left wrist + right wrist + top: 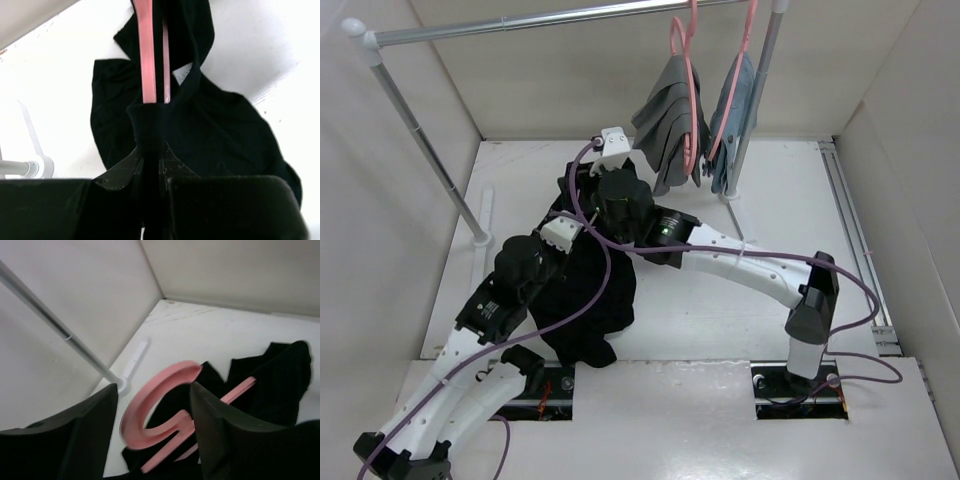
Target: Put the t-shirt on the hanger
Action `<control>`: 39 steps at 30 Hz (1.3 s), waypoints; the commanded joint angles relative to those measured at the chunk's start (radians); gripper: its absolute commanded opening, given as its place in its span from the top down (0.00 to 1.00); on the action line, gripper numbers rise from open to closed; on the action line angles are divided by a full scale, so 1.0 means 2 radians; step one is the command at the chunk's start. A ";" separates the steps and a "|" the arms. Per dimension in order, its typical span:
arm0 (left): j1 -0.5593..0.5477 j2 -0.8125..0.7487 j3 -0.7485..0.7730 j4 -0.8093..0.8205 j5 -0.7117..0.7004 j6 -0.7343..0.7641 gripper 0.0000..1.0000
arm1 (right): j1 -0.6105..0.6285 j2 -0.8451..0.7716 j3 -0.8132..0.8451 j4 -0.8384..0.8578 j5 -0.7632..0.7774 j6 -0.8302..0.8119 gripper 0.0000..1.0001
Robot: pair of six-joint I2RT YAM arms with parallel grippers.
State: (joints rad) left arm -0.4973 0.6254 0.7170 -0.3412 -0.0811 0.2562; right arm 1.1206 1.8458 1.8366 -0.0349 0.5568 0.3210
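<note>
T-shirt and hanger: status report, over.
Left gripper shut on t-shirt. Right gripper open, hook of hanger between its jaws. Hung grey garment close behind right arm.

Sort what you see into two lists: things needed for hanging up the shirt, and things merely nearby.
Needed: soft black short-sleeved t-shirt; thin pink plastic hanger; left gripper, shut on the shirt; right gripper, open by the hanger's hook.
Nearby: grey garment on a pink hanger; blue-grey garment on a pink hanger; metal clothes rail.
</note>
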 commanded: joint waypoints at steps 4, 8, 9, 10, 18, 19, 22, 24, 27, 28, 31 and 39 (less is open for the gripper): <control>-0.003 -0.004 0.051 0.034 -0.002 -0.032 1.00 | 0.001 -0.081 -0.041 0.034 0.032 -0.046 0.23; -0.003 0.006 0.076 0.029 -0.011 -0.053 1.00 | 0.001 -0.136 -0.069 0.034 0.060 -0.084 0.15; -0.003 0.013 0.082 0.029 -0.011 -0.053 1.00 | 0.001 -0.145 -0.069 0.034 0.060 -0.104 0.09; -0.003 0.020 0.094 0.023 -0.015 -0.058 1.00 | 0.001 -0.154 -0.075 0.034 0.060 -0.113 0.09; 0.007 0.059 0.141 0.007 -0.005 -0.068 1.00 | 0.001 -0.200 -0.079 0.034 0.029 -0.181 0.01; 0.007 0.059 0.147 0.007 -0.005 -0.074 1.00 | 0.001 -0.200 -0.079 0.034 0.021 -0.193 0.01; 0.024 0.079 0.192 0.003 -0.020 -0.074 1.00 | 0.001 -0.211 -0.079 0.034 -0.007 -0.204 0.01; 0.028 0.090 0.239 -0.008 -0.045 -0.074 1.00 | 0.001 -0.218 -0.085 0.034 -0.013 -0.204 0.01; 0.058 0.095 0.275 -0.008 -0.069 -0.080 1.00 | 0.001 -0.229 -0.099 0.034 -0.018 -0.204 0.01; 0.075 0.091 0.293 -0.008 -0.074 -0.080 1.00 | 0.001 -0.229 -0.099 0.034 -0.018 -0.204 0.01; 0.086 0.079 0.322 0.013 -0.074 -0.073 1.00 | 0.001 -0.229 -0.105 0.034 -0.022 -0.204 0.01; 0.112 0.116 0.399 0.063 -0.124 -0.009 1.00 | 0.001 -0.229 -0.105 0.034 -0.032 -0.204 0.01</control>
State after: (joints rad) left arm -0.2794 0.8341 1.4406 -0.4103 -0.2588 0.1806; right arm 1.1206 1.4197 1.6230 0.0010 0.5179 -0.0761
